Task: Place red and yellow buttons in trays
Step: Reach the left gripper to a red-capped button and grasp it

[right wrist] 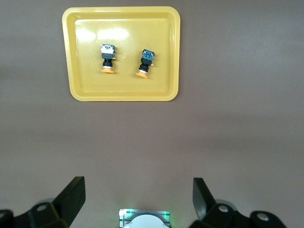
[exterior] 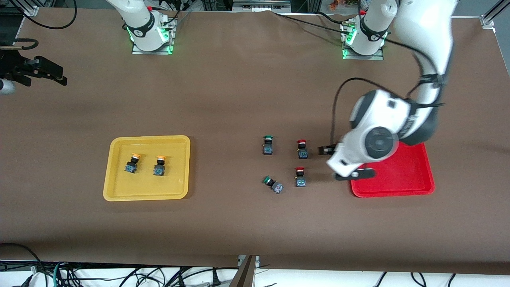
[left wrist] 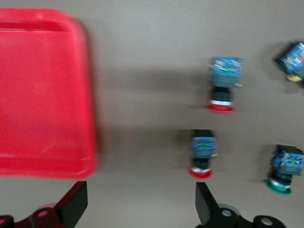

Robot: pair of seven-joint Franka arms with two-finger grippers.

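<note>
Two red buttons awaiting transfer to the red tray [exterior: 414,175]; both yellow buttons [exterior: 132,164] [exterior: 159,166] already lie in the yellow tray [exterior: 119,191].

The left gripper [exterior: 346,162], fingers spread and empty, hangs over the red tray's edge beside the two red buttons [exterior: 302,149] [exterior: 300,177], which lie on the table near two green-capped switches [exterior: 267,145]. The right gripper [right wrist: 137,199], also spread, waits high above its end. Each button is probably light and rigid; the smooth round cap may slip, so gripping across the black body looks safest.

My two white arms, showing black trim

I'm seeing green lights glowing at both bases [exterior: 151,40], black cables trailing, black fingers [left wrist: 206,204].
</note>
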